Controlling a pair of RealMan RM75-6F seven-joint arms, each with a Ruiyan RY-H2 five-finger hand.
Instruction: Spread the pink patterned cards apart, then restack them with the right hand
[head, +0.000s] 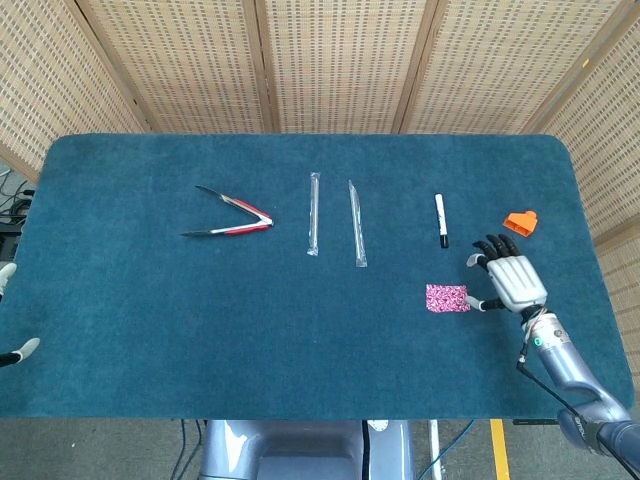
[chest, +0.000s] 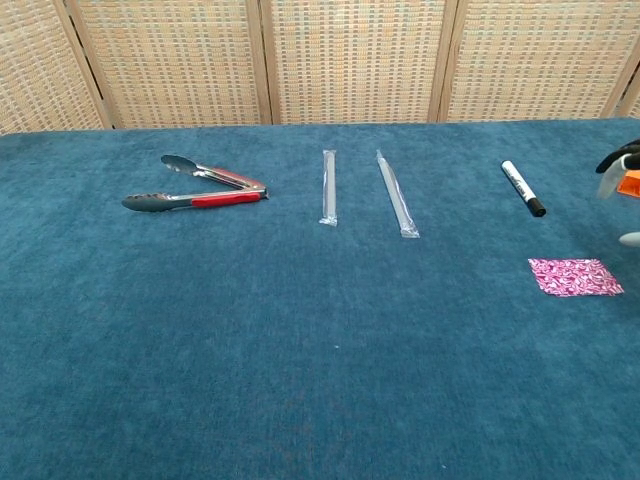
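Observation:
The pink patterned cards (head: 446, 297) lie flat on the blue cloth as one neat stack, also seen at the right of the chest view as the pink stack (chest: 574, 277). My right hand (head: 512, 280) hovers just right of the stack, fingers spread, holding nothing; a thumb tip comes close to the stack's right edge. In the chest view only the fingertips of the right hand (chest: 622, 170) show at the frame's right edge. My left hand (head: 12, 345) is barely visible at the far left edge, off the table.
A black-and-white marker (head: 440, 220) lies behind the cards. An orange clip (head: 520, 221) sits near the right edge. Two clear wrapped straws (head: 314, 213) (head: 357, 236) lie mid-table, and red-handled tongs (head: 232, 214) lie to the left.

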